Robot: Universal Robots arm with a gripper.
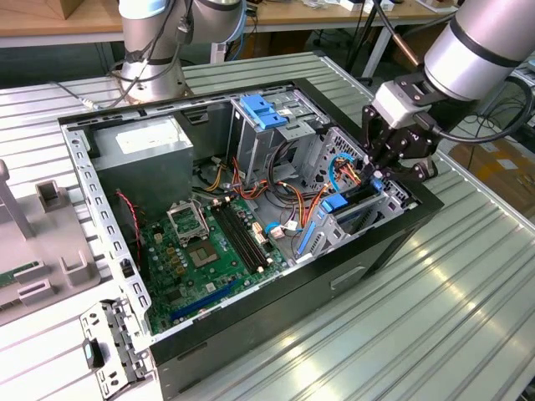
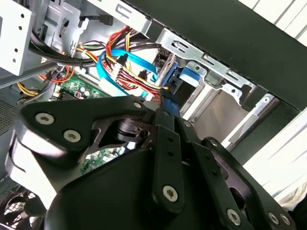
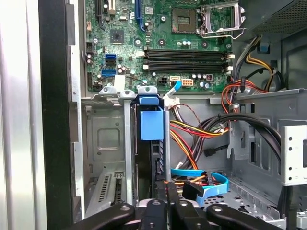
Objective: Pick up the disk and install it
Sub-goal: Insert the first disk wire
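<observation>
The disk (image 1: 355, 209) stands on edge in the drive bay at the exterior view's right side of the open computer case, its bright blue rails showing. My gripper (image 1: 376, 174) reaches down onto its upper end. In the first wrist view the disk (image 3: 152, 125) sits in the metal bay slot straight ahead of my gripper (image 3: 168, 189), whose fingers are drawn close together. In the second wrist view a blue rail of the disk (image 2: 170, 88) runs into my gripper (image 2: 163, 112), which is shut on it.
The motherboard (image 1: 201, 246) lies on the case floor, with the grey power-supply box (image 1: 142, 146) at the back left. A metal drive cage with a light-blue latch (image 1: 263, 113) stands behind the bay. Coloured cables (image 3: 192, 129) hang close beside the slot. The black case wall (image 1: 401, 225) borders the bay.
</observation>
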